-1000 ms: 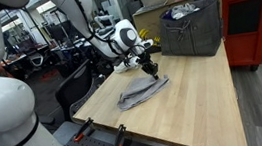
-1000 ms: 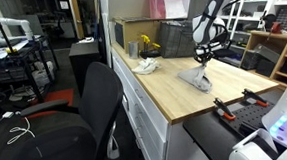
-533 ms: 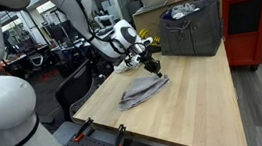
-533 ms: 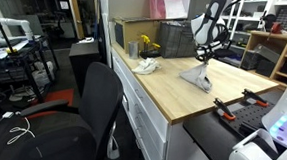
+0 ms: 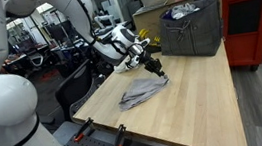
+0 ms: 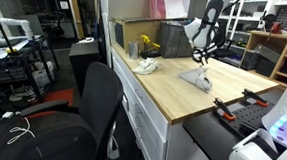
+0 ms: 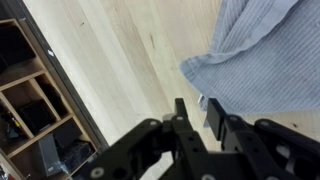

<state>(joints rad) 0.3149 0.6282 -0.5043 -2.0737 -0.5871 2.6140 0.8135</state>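
A grey-blue cloth (image 5: 141, 90) (image 6: 197, 79) lies crumpled on the light wooden table (image 5: 201, 110) (image 6: 163, 91). My gripper (image 5: 157, 70) (image 6: 200, 60) hangs just above the cloth's far corner. In the wrist view the cloth (image 7: 265, 50) fills the upper right. The gripper (image 7: 197, 110) stands at the cloth's edge with its two black fingers a narrow gap apart. Bare wood shows between the fingers and nothing is pinched there.
A dark grey bin (image 5: 191, 27) (image 6: 174, 39) stands at the table's back, next to a red cabinet (image 5: 255, 17). A white crumpled object (image 6: 144, 64) lies near the bin. A black office chair (image 6: 92, 107) stands beside the table. Clamps (image 5: 119, 135) grip the near edge. Wooden shelves (image 7: 30, 100) flank the table.
The jaws were shut and have parted a little. The cloth corner now lies free beside the fingers. The arm has hardly shifted.
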